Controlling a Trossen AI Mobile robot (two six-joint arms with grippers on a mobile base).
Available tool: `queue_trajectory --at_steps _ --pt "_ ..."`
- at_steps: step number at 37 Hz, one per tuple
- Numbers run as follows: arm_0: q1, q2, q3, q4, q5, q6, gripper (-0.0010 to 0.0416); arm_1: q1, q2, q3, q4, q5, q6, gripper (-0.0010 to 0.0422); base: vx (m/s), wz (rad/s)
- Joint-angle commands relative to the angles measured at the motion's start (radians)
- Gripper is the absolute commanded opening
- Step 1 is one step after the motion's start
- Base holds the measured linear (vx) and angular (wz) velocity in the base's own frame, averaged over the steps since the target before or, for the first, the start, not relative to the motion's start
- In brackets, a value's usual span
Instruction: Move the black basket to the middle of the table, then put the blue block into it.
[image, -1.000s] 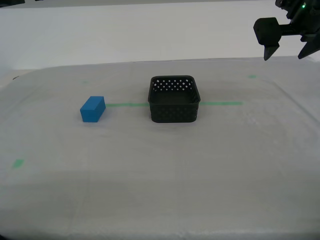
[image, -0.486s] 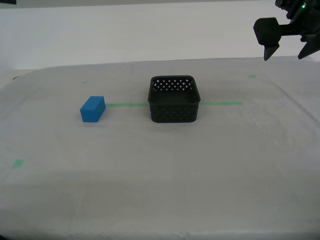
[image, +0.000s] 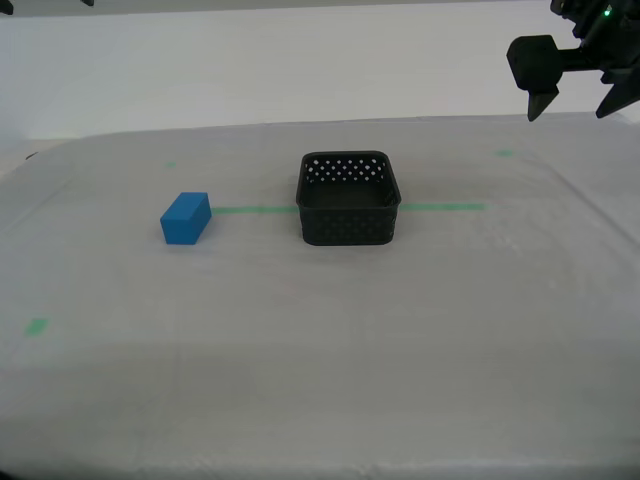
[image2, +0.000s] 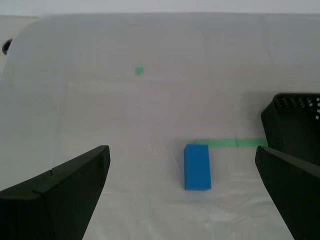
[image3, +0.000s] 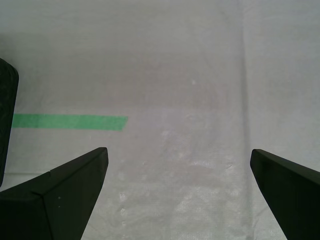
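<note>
The black basket (image: 348, 199) is sitting upright near the middle of the counter (image: 330, 350), straddling the thin green tape line (image: 440, 208) that is running across the white wrinkled sheet. The basket is showing no label or writing; only rows of round holes are marking its walls, and nothing is lying inside it.

The blue block (image: 185, 218) is resting on the counter well apart from the basket, toward the exterior view's left, close to the near end of the tape line. Its faces are plain, with no print that can be read. Small green patches (image: 37, 326) are dotting the sheet nearer the counter's edges.

My first pincer (image3: 177, 195) is hanging released over bare sheet, its jaws spread wide and grasping nothing; the end of the tape line (image3: 69, 122) and a sliver of the basket's wall (image3: 6, 120) are showing past it. In the exterior view it (image: 572, 100) is hovering above the counter's far corner at that view's right.

My second pincer (image2: 180, 192) is also standing released, jaws wide and holding nothing, looking down at the blue block (image2: 197, 166) with the basket (image2: 295, 127) beside it. No brand marks are readable anywhere.
</note>
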Motion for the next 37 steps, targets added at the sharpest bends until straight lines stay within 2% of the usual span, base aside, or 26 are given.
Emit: queue_trajectory --at_steps 1,6,18,25,37 --pt "0.0 0.0 0.0 0.001 0.002 0.0 0.0398 -0.012 0.038 0.041 -0.067 -0.003 -0.007 0.0401 0.0 0.0" --pt "0.0 0.0 0.0 0.001 0.002 0.0 0.0398 -0.035 0.102 0.089 -0.136 -0.003 -0.016 0.0401 0.0 0.0" --pt "0.0 0.0 0.0 0.001 0.002 0.0 0.0398 -0.113 0.221 0.144 -0.148 -0.003 -0.072 0.0401 0.0 0.0" --pt "0.0 0.0 0.0 0.001 0.002 0.0 0.0399 -0.134 0.304 0.185 -0.176 0.0 -0.09 0.0401 0.0 0.0" --pt "0.0 0.0 0.0 0.001 0.002 0.0 0.0399 -0.141 0.422 0.246 -0.23 0.03 -0.115 0.0401 0.0 0.0"
